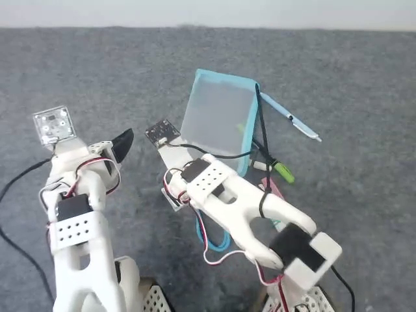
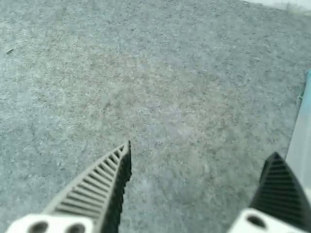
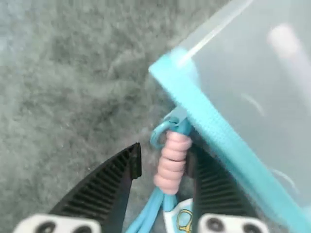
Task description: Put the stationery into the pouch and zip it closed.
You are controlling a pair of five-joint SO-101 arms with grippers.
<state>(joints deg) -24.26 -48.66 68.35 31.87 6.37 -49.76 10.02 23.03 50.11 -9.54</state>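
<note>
High view takes in a grey felt-like table (image 1: 338,78) with two white plastic arms rising from the near edge, the left arm (image 1: 78,221) off to one side and the right arm (image 1: 247,208) stretched over the near corner of the pouch (image 1: 218,117). That pouch is a flat rectangle of frosted, see-through film edged in light blue, lying mid-table. A blue pen (image 1: 286,116) lies outside it, just beside its far corner, and a green highlighter (image 1: 283,171) lies by its near side, next to the right arm. Left wrist view shows the left gripper (image 2: 201,150) with its ribbed fingers spread wide above bare felt, the pouch edge just off to one side. Right wrist view brings up what the overhead hides: the woven blue zipper tape (image 3: 214,131), and a pink ribbed zipper pull (image 3: 172,162) on a blue cord (image 3: 150,213) sitting between the parted fingers of the right gripper (image 3: 165,150), against one of them. A small tag (image 3: 181,221) carries a gold mark too small to read.
</note>
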